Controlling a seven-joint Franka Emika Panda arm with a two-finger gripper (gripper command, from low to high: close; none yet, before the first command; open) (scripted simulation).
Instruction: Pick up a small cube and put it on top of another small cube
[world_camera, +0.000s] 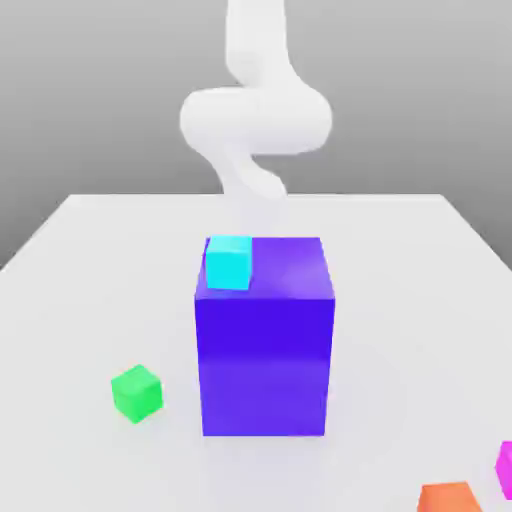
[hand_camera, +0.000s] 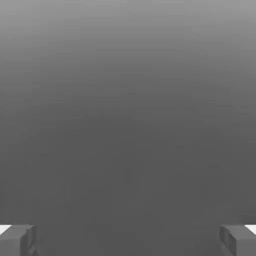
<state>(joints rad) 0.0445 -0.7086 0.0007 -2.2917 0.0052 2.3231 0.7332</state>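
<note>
The gripper (hand_camera: 128, 240) is open and empty, its fingers (hand_camera: 17, 239) spread wide apart in the hand view. The pink cube (world_camera: 505, 468) rests on the table (world_camera: 90, 250) at the exterior view's right edge, well apart from the arm (world_camera: 255, 120), just beside the orange cube (world_camera: 450, 497). The large blue block (world_camera: 265, 350) stands between, carrying a cyan cube (world_camera: 229, 262). No containers present

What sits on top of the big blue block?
A small cyan cube rests on the blue block, at its top's front corner on the exterior view's left. Whatever lies behind the block is hidden.
</note>
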